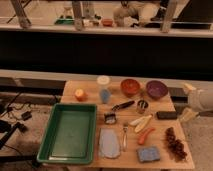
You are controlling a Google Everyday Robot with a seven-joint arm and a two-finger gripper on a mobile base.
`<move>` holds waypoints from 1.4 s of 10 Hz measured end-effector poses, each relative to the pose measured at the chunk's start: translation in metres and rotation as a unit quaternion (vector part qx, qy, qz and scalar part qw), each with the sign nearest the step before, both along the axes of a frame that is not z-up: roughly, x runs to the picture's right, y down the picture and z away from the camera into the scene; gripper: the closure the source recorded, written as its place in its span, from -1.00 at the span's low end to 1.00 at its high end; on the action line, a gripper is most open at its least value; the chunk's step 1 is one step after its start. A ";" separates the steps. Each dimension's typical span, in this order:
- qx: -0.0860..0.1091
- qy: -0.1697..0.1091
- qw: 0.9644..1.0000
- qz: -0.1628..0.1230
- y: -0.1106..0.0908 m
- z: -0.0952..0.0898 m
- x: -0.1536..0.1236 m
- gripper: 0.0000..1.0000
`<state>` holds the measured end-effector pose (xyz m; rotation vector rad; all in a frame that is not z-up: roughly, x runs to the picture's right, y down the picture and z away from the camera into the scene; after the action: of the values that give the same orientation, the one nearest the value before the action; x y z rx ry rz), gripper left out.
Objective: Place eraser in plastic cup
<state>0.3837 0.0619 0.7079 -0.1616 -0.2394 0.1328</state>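
Note:
The eraser [166,115], a small flat black block, lies near the right edge of the wooden table [90,90], below the purple bowl. The plastic cup [104,90], a tall tumbler whitish on top and blue below, stands upright at the back middle of the table, left of the orange bowl. My gripper [185,102] hovers off the table's right edge, just right of the eraser and apart from it. Its two pale fingers stand open, with nothing between them.
A green tray [50,135] fills the left front. An orange bowl [130,86], a purple bowl [156,89], a metal cup [142,106], a black-handled utensil [122,106], an orange fruit [80,94], a blue sponge [148,154] and a brown clump [174,143] crowd the rest.

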 end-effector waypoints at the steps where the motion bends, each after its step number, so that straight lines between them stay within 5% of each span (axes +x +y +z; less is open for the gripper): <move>1: -0.008 -0.006 1.000 -0.003 0.001 0.006 -0.001 -1.00; 4: -0.032 -0.023 0.999 -0.009 0.010 0.028 -0.008 -1.00; 8: -0.031 -0.043 0.998 0.014 0.020 0.050 -0.013 -1.00; 14: -0.113 -0.081 0.988 0.073 0.025 0.086 -0.034 -1.00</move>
<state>0.3493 0.0873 0.7936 -0.3824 -0.3982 0.2930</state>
